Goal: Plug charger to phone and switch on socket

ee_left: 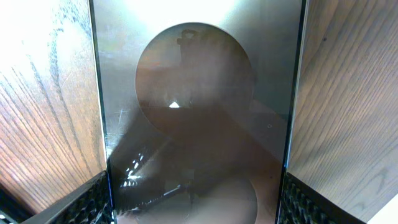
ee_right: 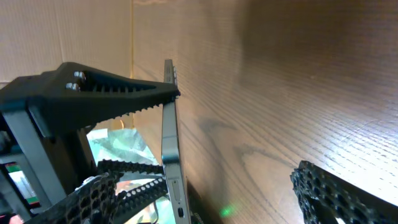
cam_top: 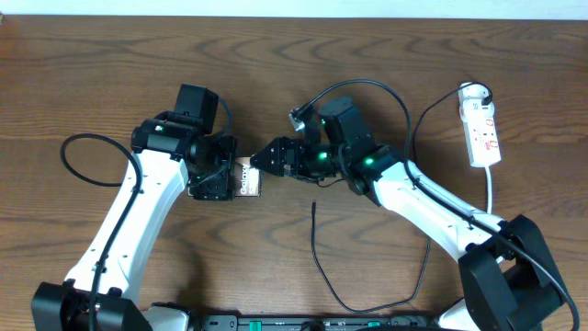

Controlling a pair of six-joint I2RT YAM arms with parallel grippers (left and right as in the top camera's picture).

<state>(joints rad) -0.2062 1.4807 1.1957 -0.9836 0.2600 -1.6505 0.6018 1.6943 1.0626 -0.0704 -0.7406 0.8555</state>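
The phone (cam_top: 248, 177) is held flat, lifted off the table, with my left gripper (cam_top: 217, 176) shut across its width. Its glossy face (ee_left: 193, 93) fills the left wrist view, both pads (ee_left: 93, 199) pressed on its sides. My right gripper (cam_top: 268, 158) is open at the phone's free end. In the right wrist view the phone's thin edge (ee_right: 169, 124) shows between my right fingers (ee_right: 93, 196), close to the left one. The charger's black plug tip (cam_top: 314, 208) lies loose on the table just below, its cable (cam_top: 323, 271) looping toward the front. The white socket (cam_top: 482, 124) lies far right.
The socket's white cord (cam_top: 492, 195) runs down past my right arm (cam_top: 432, 207). The charger cable curves back up along that arm to the socket. A black rail (cam_top: 276, 322) lines the table's front edge.
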